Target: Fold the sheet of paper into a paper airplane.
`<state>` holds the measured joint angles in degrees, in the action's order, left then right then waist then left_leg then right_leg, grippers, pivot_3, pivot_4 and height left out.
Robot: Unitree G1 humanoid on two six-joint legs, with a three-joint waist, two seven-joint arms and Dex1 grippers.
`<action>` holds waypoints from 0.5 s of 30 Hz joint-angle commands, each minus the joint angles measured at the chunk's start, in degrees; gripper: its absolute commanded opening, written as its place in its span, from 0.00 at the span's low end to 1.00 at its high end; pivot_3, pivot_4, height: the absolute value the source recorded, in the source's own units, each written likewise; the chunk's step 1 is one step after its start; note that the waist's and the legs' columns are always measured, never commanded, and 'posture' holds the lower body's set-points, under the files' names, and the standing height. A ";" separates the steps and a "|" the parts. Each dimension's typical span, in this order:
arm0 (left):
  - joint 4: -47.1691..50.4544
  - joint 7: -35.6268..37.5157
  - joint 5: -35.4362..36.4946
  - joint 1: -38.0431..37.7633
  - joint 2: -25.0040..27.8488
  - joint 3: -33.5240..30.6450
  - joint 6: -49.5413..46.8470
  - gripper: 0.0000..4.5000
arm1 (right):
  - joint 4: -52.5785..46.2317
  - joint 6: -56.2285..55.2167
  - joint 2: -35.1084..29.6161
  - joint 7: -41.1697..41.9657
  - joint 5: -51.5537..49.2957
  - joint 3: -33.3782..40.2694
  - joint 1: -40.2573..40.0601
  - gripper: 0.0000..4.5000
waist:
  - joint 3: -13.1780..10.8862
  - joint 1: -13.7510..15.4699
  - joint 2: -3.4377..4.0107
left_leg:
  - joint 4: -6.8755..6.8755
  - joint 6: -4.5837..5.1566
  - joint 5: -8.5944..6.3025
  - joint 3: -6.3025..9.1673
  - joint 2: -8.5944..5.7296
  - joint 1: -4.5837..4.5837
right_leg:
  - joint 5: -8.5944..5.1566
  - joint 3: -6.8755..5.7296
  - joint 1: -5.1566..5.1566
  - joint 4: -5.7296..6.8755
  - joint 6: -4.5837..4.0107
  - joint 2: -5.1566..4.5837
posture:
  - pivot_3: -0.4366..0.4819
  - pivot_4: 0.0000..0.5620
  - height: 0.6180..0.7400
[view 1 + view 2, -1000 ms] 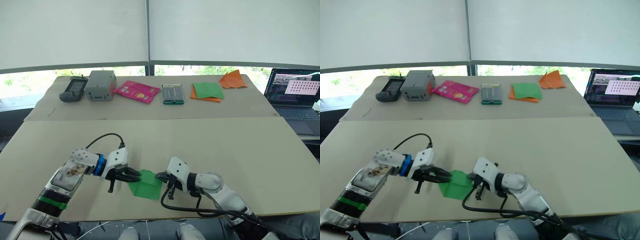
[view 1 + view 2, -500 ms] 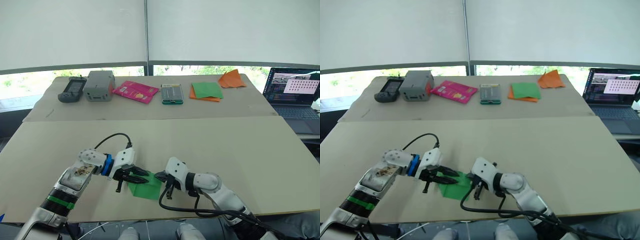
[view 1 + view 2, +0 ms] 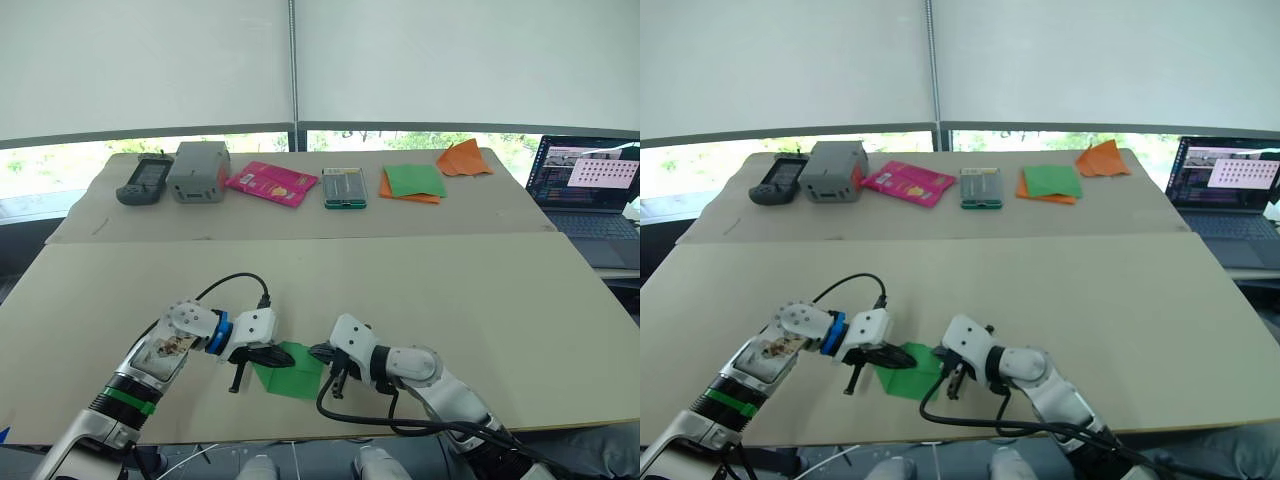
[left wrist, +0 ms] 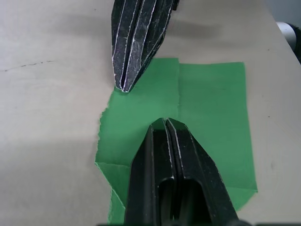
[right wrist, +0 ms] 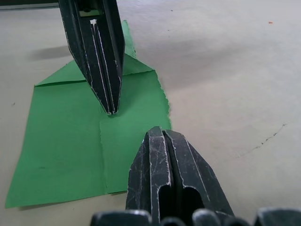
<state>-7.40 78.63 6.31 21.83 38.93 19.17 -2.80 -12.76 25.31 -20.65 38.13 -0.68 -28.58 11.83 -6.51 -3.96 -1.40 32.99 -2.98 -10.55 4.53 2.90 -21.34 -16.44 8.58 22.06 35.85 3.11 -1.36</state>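
The sheet of paper (image 3: 296, 376) is bright green and lies flat near the front edge of the near table (image 3: 480, 300), with a straight crease down it and one corner folded over. It has no paper airplane shape. My left gripper (image 3: 281, 356) is shut, and its tip presses on the sheet's left part. My right gripper (image 3: 317, 352) is also shut, its tip at the sheet's right edge. In the left wrist view the two shut tips (image 4: 164, 123) point at each other across the green paper (image 4: 211, 108), a short gap apart.
On the far table lie a handheld device (image 3: 146, 180), a grey box (image 3: 200, 171), a pink packet (image 3: 273, 183), a green-edged case (image 3: 345, 188), a green sheet on orange paper (image 3: 415, 183) and crumpled orange paper (image 3: 464, 159). A laptop (image 3: 590, 185) stands at the right.
My left gripper has slid to the right, further onto the green sheet, and its wrist sits lower. The right gripper has hardly moved.
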 commanded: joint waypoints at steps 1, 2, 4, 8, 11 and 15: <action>-1.43 -0.78 -3.32 -0.03 1.04 1.28 1.33 0.01 | 2.01 3.30 -0.59 -0.27 1.67 -1.28 -1.22 0.00 | 0.04 0.00 0.00 | 0.00 0.00 0.00 0.00 0.00 0.00 | 0.00 0.00 0.00 0.00 0.00 0.00 | 0.48 0.27 1.00; -2.50 -1.34 -4.15 0.15 1.23 1.32 2.04 0.01 | 1.93 3.53 -0.63 -0.24 1.63 -1.22 -1.16 0.00 | 0.08 0.00 0.00 | 0.00 0.00 0.00 0.00 0.00 0.01 | 0.00 0.00 -0.01 0.00 0.00 0.00 | 0.48 0.27 1.00; -3.92 -1.87 -4.94 0.43 1.49 1.35 2.90 0.01 | 1.78 3.78 -0.71 -0.17 1.56 -1.14 -1.10 0.00 | 0.17 0.04 -0.02 | 0.00 0.00 0.00 0.00 0.00 0.04 | 0.00 0.00 -0.03 0.00 0.00 0.00 | 0.48 0.27 1.00; -5.59 -1.20 -5.03 0.40 2.74 1.02 4.45 0.01 | 1.07 4.20 -1.23 0.14 1.53 -1.15 -1.22 0.00 | 0.26 0.01 0.00 | 0.00 0.00 0.00 0.00 0.00 0.07 | -0.02 0.00 -0.03 0.00 -0.03 0.00 | 0.48 0.27 1.00; -5.79 -1.04 -4.36 -0.02 3.49 0.58 4.38 0.01 | 0.82 4.36 -1.49 0.23 1.53 -1.11 -1.37 0.00 | 0.29 0.01 0.03 | -0.04 0.00 0.00 0.00 0.00 0.07 | -0.04 0.00 -0.02 0.01 -0.06 0.00 | 0.48 0.27 1.00; -5.58 -0.79 -3.75 -0.86 4.45 -0.04 4.13 0.01 | 0.76 4.59 -1.75 0.20 1.58 -1.02 -1.47 0.00 | 0.29 -0.04 0.04 | -0.06 0.00 0.00 0.00 0.00 0.07 | -0.05 0.00 -0.02 0.01 -0.06 0.00 | 0.48 0.27 1.00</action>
<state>-10.57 77.71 4.82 22.49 41.23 19.05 2.47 -14.06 27.13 -20.98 38.15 -0.68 -28.66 11.93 -6.22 -3.99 -1.37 32.92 -2.98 -10.55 4.52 2.91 -21.25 -16.50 8.58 22.04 35.86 3.04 -1.36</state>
